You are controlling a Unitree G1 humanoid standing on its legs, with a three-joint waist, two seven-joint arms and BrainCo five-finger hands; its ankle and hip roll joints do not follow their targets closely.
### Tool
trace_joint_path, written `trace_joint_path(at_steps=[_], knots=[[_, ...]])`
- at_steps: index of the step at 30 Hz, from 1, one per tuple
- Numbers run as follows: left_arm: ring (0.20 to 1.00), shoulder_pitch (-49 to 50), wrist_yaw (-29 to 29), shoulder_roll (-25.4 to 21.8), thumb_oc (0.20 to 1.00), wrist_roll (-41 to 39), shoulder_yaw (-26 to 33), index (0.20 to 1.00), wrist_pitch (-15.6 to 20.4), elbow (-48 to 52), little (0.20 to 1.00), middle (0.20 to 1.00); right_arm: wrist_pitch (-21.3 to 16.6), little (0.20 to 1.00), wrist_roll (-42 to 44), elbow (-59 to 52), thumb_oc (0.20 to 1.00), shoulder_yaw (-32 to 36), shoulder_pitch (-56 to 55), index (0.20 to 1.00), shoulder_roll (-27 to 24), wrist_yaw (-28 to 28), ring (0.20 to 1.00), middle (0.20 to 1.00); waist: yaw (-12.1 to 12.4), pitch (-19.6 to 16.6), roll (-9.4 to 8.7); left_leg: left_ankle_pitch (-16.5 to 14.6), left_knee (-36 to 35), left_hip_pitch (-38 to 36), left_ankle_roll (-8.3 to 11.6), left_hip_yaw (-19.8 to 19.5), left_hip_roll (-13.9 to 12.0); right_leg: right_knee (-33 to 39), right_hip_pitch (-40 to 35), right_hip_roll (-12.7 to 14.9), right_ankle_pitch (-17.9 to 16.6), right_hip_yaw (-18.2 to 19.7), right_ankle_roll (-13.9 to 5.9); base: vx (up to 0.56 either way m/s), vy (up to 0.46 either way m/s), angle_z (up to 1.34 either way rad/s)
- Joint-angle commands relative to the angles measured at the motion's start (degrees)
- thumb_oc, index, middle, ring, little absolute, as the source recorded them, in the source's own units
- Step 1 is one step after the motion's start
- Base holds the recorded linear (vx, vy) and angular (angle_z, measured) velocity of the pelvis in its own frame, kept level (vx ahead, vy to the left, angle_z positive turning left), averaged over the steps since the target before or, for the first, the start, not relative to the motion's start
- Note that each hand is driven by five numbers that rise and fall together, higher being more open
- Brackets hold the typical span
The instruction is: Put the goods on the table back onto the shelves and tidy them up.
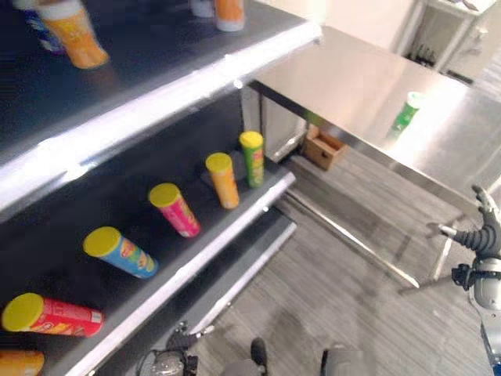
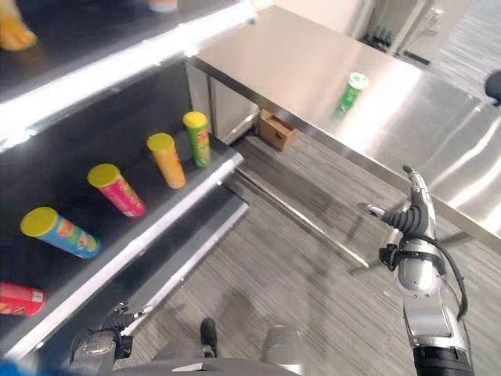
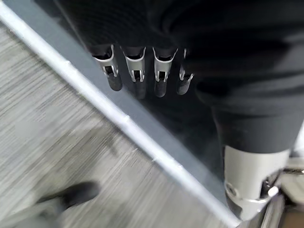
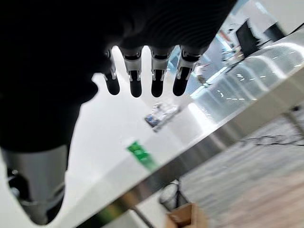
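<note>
A green can (image 1: 406,111) stands alone on the steel table (image 1: 352,86); it also shows past my right hand's fingers (image 4: 141,154). My right hand (image 2: 412,211) is raised in front of the table's near edge, short of the can, open and holding nothing. My left hand (image 3: 135,71) hangs low beside the bottom shelf's edge (image 3: 118,118), fingers straight and empty. On the middle shelf (image 1: 235,223) a row of yellow-lidded cans stands: green (image 1: 252,157), orange (image 1: 223,179), pink (image 1: 175,209), blue (image 1: 121,252) and red (image 1: 51,315).
The top shelf (image 1: 156,86) carries an orange can (image 1: 72,31) and another at its far end (image 1: 229,14). A cardboard box (image 1: 324,147) sits on the floor under the table. A metal floor bar (image 1: 352,235) runs between shelf and table.
</note>
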State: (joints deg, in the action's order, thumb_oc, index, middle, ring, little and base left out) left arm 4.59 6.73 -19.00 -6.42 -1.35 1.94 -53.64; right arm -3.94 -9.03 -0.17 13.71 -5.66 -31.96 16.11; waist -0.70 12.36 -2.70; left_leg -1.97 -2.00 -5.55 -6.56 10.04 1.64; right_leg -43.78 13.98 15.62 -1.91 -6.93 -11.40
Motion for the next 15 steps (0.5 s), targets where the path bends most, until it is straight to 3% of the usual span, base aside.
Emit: trace_joint_path(at_steps=[1,2,3,4,6,7,8,10,12,15], knots=[[1.0,0.5,0.8,-0.4,1.0,1.2,0.5,1.0,0.6,2.2,1.0,1.0,-1.9,1.0,-1.6,-2.2,1.0,5.6,4.0,1.0,-2.9,2.9,1.0,1.0,0.2,0.8,1.18,-0.5,-0.8,3.6,5.29,-3.0,-1.6,19.4,-8.8,-0.4,5.8,-6.3,1.05,0.2,-0.097,0.14],[1.0,0.2,0.8,-0.4,1.0,1.4,0.2,1.0,0.6,1.6,1.0,1.0,-1.9,1.0,-1.4,-2.3,1.0,6.1,4.1,1.0,-3.2,3.2,1.0,1.0,0.1,0.9,1.05,-0.8,-0.8,3.3,5.67,-3.5,-1.5,23.9,-8.0,0.4,5.3,-6.5,0.85,0.2,-0.113,0.3],[1.0,-0.2,1.0,-0.1,1.0,2.2,0.0,1.0,0.7,0.6,1.0,1.0,-1.8,1.0,-1.5,-2.9,1.0,7.1,3.8,1.0,-3.6,3.6,1.0,1.0,-0.7,1.0,0.7,-2.1,-1.2,1.9,6.33,-4.7,-1.0,33.9,-7.6,0.6,3.1,-5.5,-0.36,0.24,-0.138,0.31],[1.0,-0.2,1.1,0.1,1.0,2.5,0.2,1.0,0.7,0.0,1.0,1.0,-1.8,1.0,-1.6,-3.3,1.0,7.5,3.6,1.0,-3.4,4.0,1.0,1.0,-1.1,1.1,0.59,-2.4,-1.3,1.3,6.52,-5.2,-0.9,37.9,-7.4,0.5,0.7,-5.2,-1.14,0.27,-0.14,0.23],[1.0,-0.2,1.2,0.3,1.0,2.8,1.0,1.0,0.8,-0.6,1.0,1.0,-1.7,1.0,-2.5,-4.3,1.0,8.8,2.4,1.0,-3.0,5.0,1.0,1.0,-2.3,1.7,0.27,-3.7,-1.2,-1.0,7.08,-6.6,-1.3,42.8,-5.7,-0.2,-3.2,-2.2,-2.9,0.23,-0.135,0.33],[1.0,-0.2,1.1,0.3,1.0,2.8,1.1,1.0,0.8,-0.7,1.0,1.0,-1.5,1.0,-2.9,-4.5,1.0,9.0,1.8,1.0,-3.0,5.1,1.0,1.0,-2.7,1.8,-0.04,-4.1,-1.2,-1.7,7.24,-7.2,-1.2,42.8,-5.8,-0.7,-3.6,-0.7,-3.06,0.24,-0.194,0.52],[1.0,-0.1,1.3,0.1,1.0,3.0,1.2,1.0,1.0,-0.3,1.0,1.0,-1.3,1.0,-3.4,-4.8,1.0,10.1,0.9,1.0,-2.9,5.2,1.0,1.0,-2.8,1.3,-1.31,-4.7,-1.1,-2.0,7.45,-8.1,-0.7,43.5,-7.6,-0.5,-4.8,0.8,-3.4,0.19,-0.238,0.79],[1.0,0.0,1.5,0.0,1.0,3.2,1.3,1.0,1.0,-0.4,1.0,1.0,-1.2,1.0,-3.8,-4.9,1.0,12.1,-0.2,1.0,-3.2,5.4,1.0,1.0,-2.7,0.0,-2.27,-5.2,-1.3,-2.4,7.95,-9.1,-1.2,43.9,-9.3,-0.6,-4.5,0.6,-3.57,0.2,-0.314,0.99],[1.0,0.8,1.1,0.2,1.0,3.7,0.7,1.0,0.9,-0.7,1.0,1.0,-0.8,1.0,-3.0,-3.5,1.0,15.7,-2.4,1.0,-5.5,5.2,1.0,1.0,-3.4,-2.1,-1.86,-5.3,-1.1,-2.8,9.68,-10.3,-4.5,44.8,-12.1,-2.5,-1.9,-2.1,-2.57,0.21,-0.473,0.63],[1.0,0.8,0.5,0.2,1.0,3.8,-0.2,1.0,0.8,-1.2,1.0,1.0,-0.7,1.0,-1.0,-1.3,1.0,16.2,-2.6,1.0,-7.3,4.7,1.0,1.0,-3.8,-3.2,-0.98,-4.9,-1.2,-3.1,11.36,-10.8,-7.3,45.8,-13.8,-4.7,0.3,-3.5,-1.08,0.12,-0.284,0.34]])
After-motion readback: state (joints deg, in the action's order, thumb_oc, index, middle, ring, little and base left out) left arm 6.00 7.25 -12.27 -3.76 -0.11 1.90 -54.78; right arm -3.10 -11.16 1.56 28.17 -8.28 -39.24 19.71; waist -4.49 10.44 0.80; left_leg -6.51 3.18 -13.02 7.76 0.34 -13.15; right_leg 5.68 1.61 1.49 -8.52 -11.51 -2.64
